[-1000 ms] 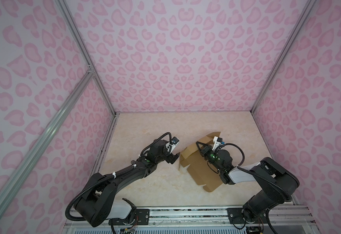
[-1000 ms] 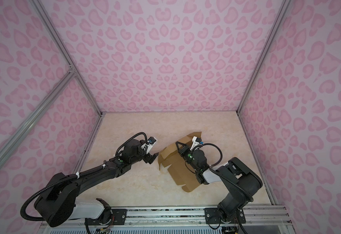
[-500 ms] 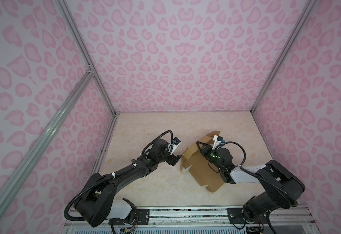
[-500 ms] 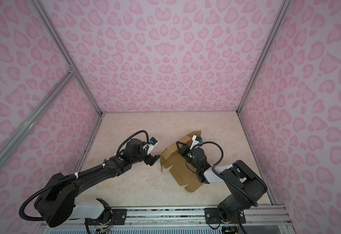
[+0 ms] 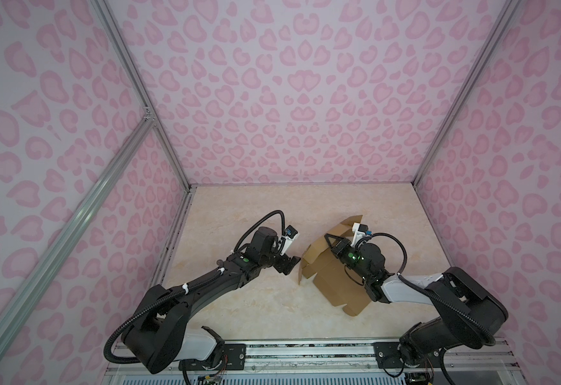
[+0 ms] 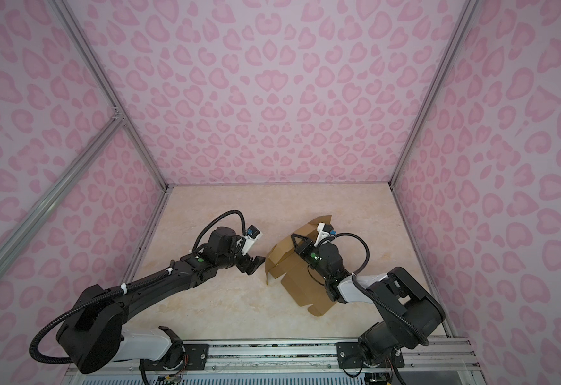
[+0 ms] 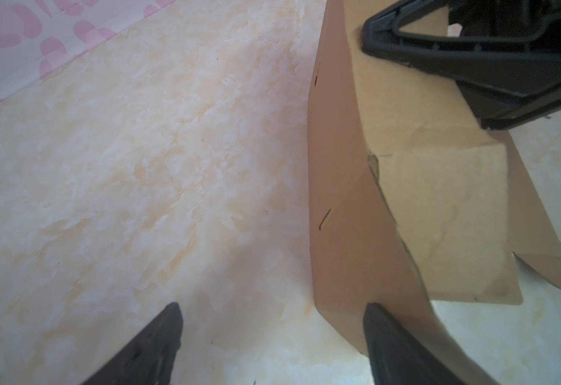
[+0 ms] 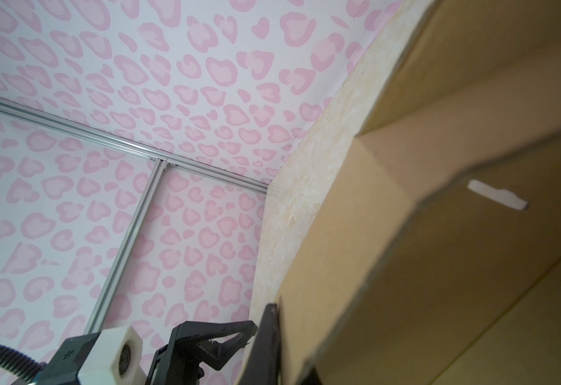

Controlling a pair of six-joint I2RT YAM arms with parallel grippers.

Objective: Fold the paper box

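The paper box (image 5: 334, 283) (image 6: 300, 286) is a brown cardboard piece, partly folded, lying right of the middle of the floor with its left flaps standing up. My right gripper (image 5: 329, 240) (image 6: 296, 240) is shut on a raised flap at the box's far side. In the right wrist view one finger (image 8: 269, 333) presses flat on the cardboard (image 8: 439, 250), which hides the other finger. My left gripper (image 5: 289, 265) (image 6: 253, 265) (image 7: 272, 305) is open just left of the box, holding nothing. In the left wrist view the corner of the upright flap (image 7: 342, 216) sits beside one finger (image 7: 389, 340).
The beige marble floor (image 5: 255, 306) is enclosed by pink heart-patterned walls (image 5: 289, 100) with aluminium corner posts. A metal rail (image 5: 305, 353) carrying both arm bases runs along the front edge. Bare floor lies behind and left of the arms.
My left gripper has crept a little closer to the box's upright left flap, still open. The right gripper has kept its hold and the box has barely shifted.
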